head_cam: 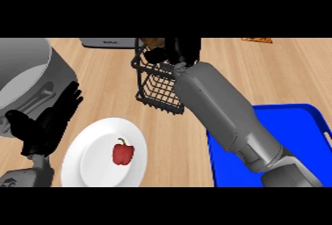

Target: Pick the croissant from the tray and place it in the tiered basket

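The croissant (152, 42) was held in the curled right hand (174, 52) above the black wire basket (157, 90) near the table's far edge. The left hand (48, 121) was kept open beside the white plate (91, 149) bearing a red pepper (123, 153); the blue tray (295, 132) lay at the right.

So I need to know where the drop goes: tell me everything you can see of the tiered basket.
The tiered basket is a black wire frame with a mesh floor, looking like metal, standing on the wooden counter near the far edge, left of the blue tray. Only part shows: the right forearm crosses its right side and the right hand hovers over its top, curled round something brown, likely the croissant. Whether the hand touches the wire cannot be told.
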